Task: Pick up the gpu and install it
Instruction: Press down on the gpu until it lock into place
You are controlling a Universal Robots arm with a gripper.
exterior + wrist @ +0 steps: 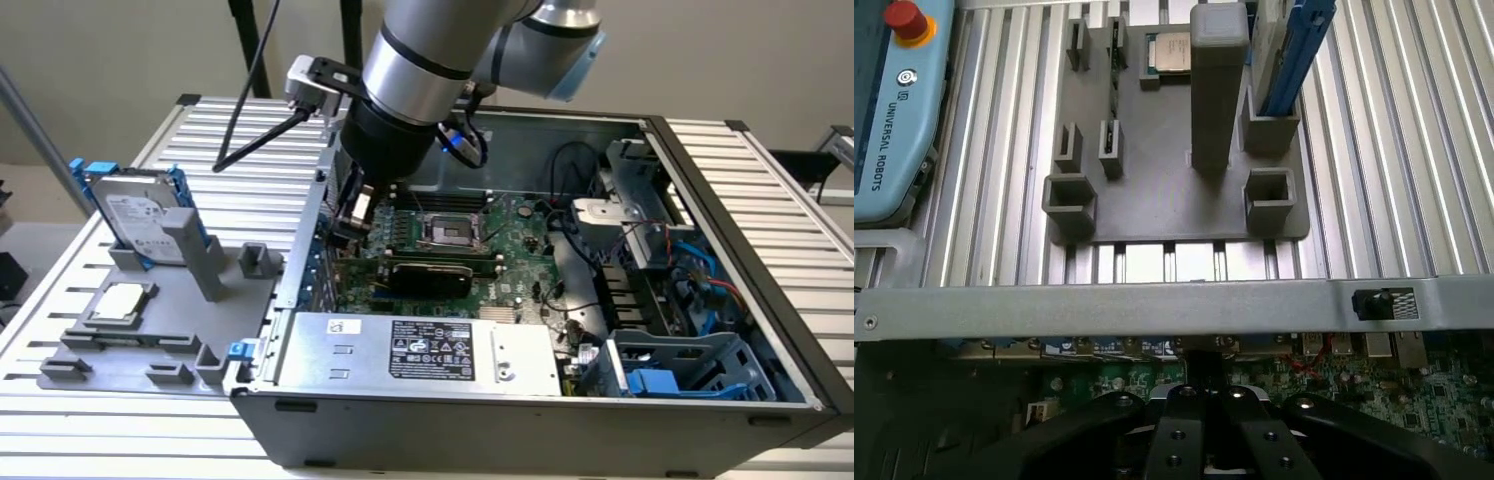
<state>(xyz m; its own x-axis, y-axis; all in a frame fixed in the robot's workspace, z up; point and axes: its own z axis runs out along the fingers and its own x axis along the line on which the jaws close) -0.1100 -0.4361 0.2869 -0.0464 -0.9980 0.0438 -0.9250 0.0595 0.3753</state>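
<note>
On the exterior view's left, a slatted aluminium table [40, 370] carries a grey fixture [180, 330]. In it we see a hard drive [134, 212] in a blue frame standing upright at the back, and a processor chip [120, 299] lying flat nearer the front. The wrist view looks over the same fixture [1154, 170], with a blue teach pendant [889, 110] beside it on the slats.

Next comes the open computer case [534, 425]. The arm reaches down just inside its wall on the fixture side. The gripper [356, 212] hangs low over the motherboard [514, 235], close to that wall. In the wrist view the gripper [1204, 445] shows its black fingers [1174, 440] drawn together. We cannot tell whether they pinch anything.

Just beside the gripper, toward the exterior view's right, we see the gpu [427, 273]. It is a black card lying across the motherboard, below the processor socket [449, 232]. Its near end is close to the fingertips, but we cannot tell whether they touch.

In front of it sits the silver power supply [427, 350]. Farther right are bundled cables [627, 270] and a blue-grey drive cage [687, 365] in the case's corner.
</note>
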